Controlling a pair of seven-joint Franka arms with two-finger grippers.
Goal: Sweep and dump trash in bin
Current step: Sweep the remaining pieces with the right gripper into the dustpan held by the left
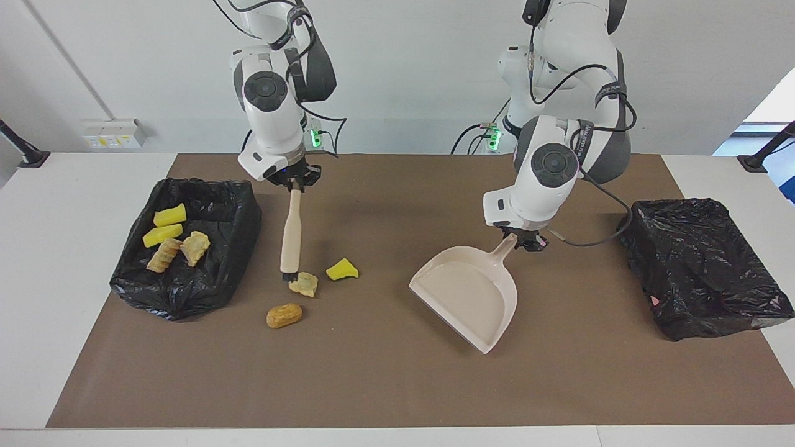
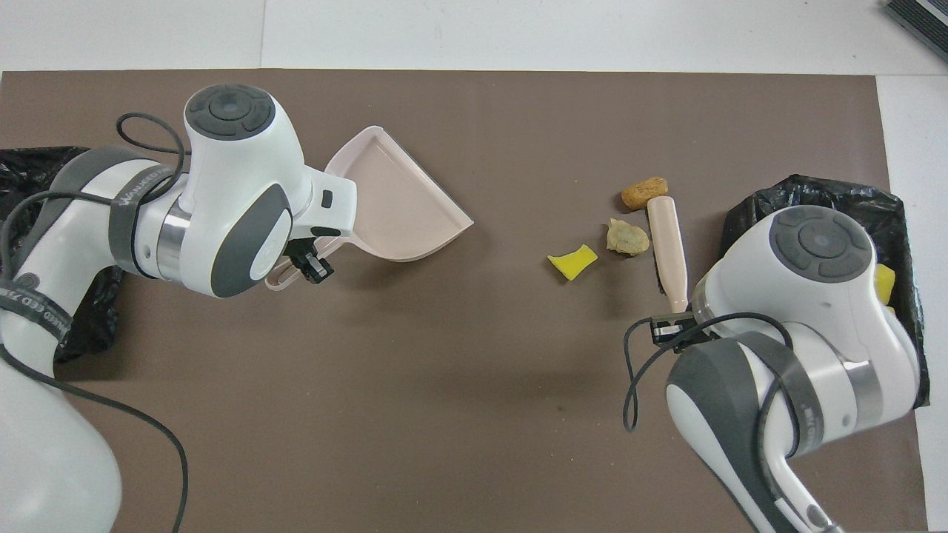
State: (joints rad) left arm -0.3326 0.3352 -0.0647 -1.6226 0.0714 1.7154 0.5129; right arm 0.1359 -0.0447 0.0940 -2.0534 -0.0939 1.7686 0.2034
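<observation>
Right gripper (image 1: 297,181): closed on the handle end of a beige brush with black bristles (image 1: 290,233); the brush hangs down with its bristles at a pale tan crumpled lump (image 1: 304,284) on the brown mat (image 1: 385,385).
Left gripper (image 1: 525,239): clamped on the handle of a beige plastic dustpan (image 1: 467,298), held tilted over the middle of the mat.
Loose trash: the tan lump, a bright yellow sponge chunk (image 1: 341,269) just beside it, and a golden-brown bread-like piece (image 1: 284,315) farther from the robots.
Binned trash: two yellow chunks (image 1: 169,215) and two tan pieces (image 1: 195,248) lie in the black-lined bin (image 1: 211,273) at the right arm's end.
Second black-lined bin (image 1: 702,267): at the left arm's end.
</observation>
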